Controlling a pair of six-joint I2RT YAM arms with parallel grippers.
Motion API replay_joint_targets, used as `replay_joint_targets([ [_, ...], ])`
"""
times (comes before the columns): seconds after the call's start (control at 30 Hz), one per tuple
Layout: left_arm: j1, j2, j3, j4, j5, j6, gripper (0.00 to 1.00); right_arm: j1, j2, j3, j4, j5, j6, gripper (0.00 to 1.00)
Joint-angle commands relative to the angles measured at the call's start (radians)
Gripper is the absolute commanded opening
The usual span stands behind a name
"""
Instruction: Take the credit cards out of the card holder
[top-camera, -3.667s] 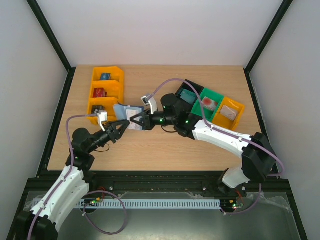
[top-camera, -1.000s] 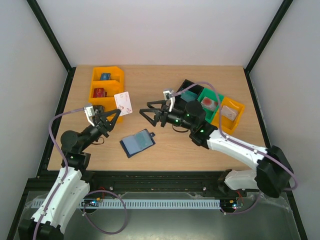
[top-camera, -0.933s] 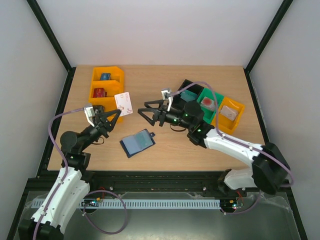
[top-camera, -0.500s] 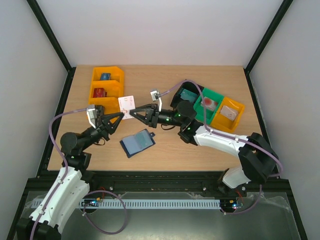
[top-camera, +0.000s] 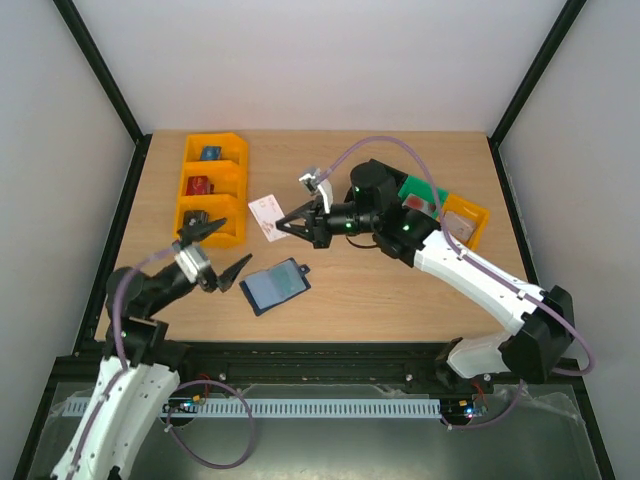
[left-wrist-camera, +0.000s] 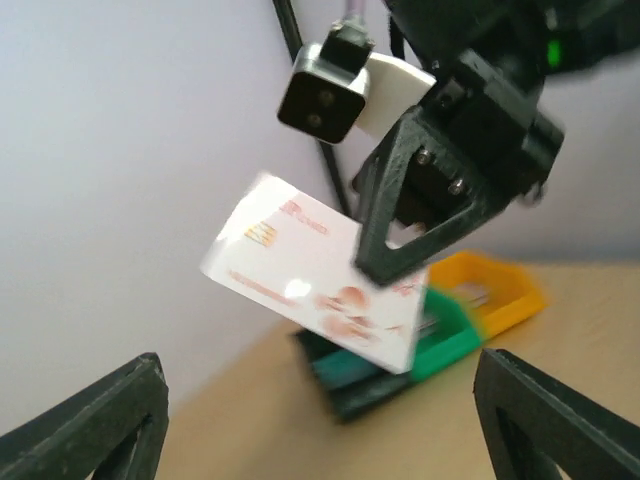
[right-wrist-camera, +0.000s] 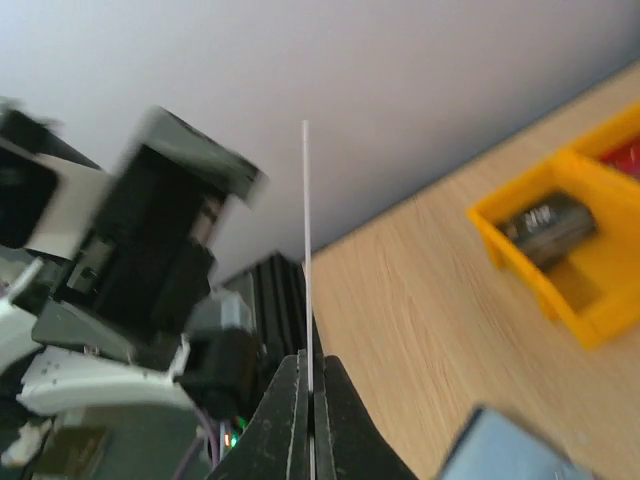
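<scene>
Top view: thin white pink-printed credit card (top-camera: 266, 214) now clamped in right gripper (top-camera: 288, 228), held aloft. Left gripper (top-camera: 218, 251) has let go, jaws apart, drawn back. Small dark navy folding card holder (top-camera: 275, 285) lies open on wooden table (top-camera: 400, 300), apart from both.
Left wrist view: card tilted in right gripper's black fingers (left-wrist-camera: 400, 250); own fingers wide, empty.
Right wrist view: card edge-on between shut fingers.
Handover looks done; left gripper likely about to take card again.

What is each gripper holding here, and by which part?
The right gripper pinches the white card by one edge; the left gripper holds nothing.
</scene>
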Motion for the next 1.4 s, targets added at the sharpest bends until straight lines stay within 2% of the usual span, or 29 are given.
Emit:
replay_joint_targets([
  [0.0,-0.003,-0.139,-0.062,-0.171,-0.166,0.979,0.84,0.000,-0.016,0.075,-0.538,0.013,-0.187,0.02],
  [0.03,-0.004,-0.178,-0.120,-0.104,-0.192,1.132,0.84,0.005,-0.022,0.079,-0.560,0.033,-0.190,0.02],
  [0.07,-0.003,-0.203,-0.181,0.046,-0.204,1.302,0.85,0.009,-0.024,0.083,-0.575,0.052,-0.192,0.01],
  [0.13,-0.006,-0.208,-0.302,0.291,-0.179,1.535,0.85,0.015,-0.020,0.087,-0.575,0.054,-0.189,0.02],
  [0.2,-0.010,-0.165,-0.377,0.515,-0.121,1.699,0.85,0.023,-0.007,0.089,-0.556,0.037,-0.175,0.02],
  [0.33,-0.045,0.015,-0.409,0.776,-0.095,1.840,0.85,0.049,0.042,0.108,-0.562,0.031,-0.175,0.02],
  [0.5,-0.100,0.154,-0.391,0.852,-0.130,1.927,0.83,0.064,0.084,0.126,-0.541,0.024,-0.162,0.02],
  [0.67,-0.154,0.133,-0.385,0.744,-0.126,1.969,0.72,0.067,0.087,0.127,-0.499,0.016,-0.146,0.02],
  [0.8,-0.178,0.146,-0.352,0.677,-0.157,1.977,0.50,0.070,0.100,0.136,-0.506,0.009,-0.147,0.02],
  [0.97,-0.210,0.115,-0.304,0.477,-0.216,2.005,0.30,0.073,0.099,0.141,-0.518,0.009,-0.166,0.02],
  [1.0,-0.218,0.108,-0.303,0.458,-0.227,2.005,0.25,0.073,0.099,0.144,-0.517,0.004,-0.165,0.02],
  [1.07,-0.236,0.097,-0.298,0.430,-0.253,2.000,0.07,0.073,0.098,0.145,-0.517,-0.004,-0.172,0.02],
  [1.1,-0.244,0.094,-0.293,0.421,-0.268,1.992,0.03,0.073,0.096,0.145,-0.519,-0.001,-0.174,0.02],
  [1.17,-0.262,0.088,-0.282,0.393,-0.300,1.964,0.02,0.073,0.089,0.149,-0.516,0.019,-0.176,0.02],
  [1.23,-0.287,0.074,-0.258,0.317,-0.354,1.925,0.02,0.070,0.075,0.157,-0.511,0.121,-0.155,0.29],
  [1.27,-0.300,0.068,-0.241,0.254,-0.394,1.903,0.02,0.066,0.063,0.158,-0.509,0.193,-0.144,0.38],
  [1.3,-0.311,0.061,-0.218,0.175,-0.435,1.872,0.02,0.062,0.047,0.158,-0.507,0.278,-0.137,0.45],
  [1.37,-0.333,0.053,-0.158,-0.017,-0.502,1.781,0.02,0.061,0.005,0.147,-0.497,0.478,-0.135,0.51],
])
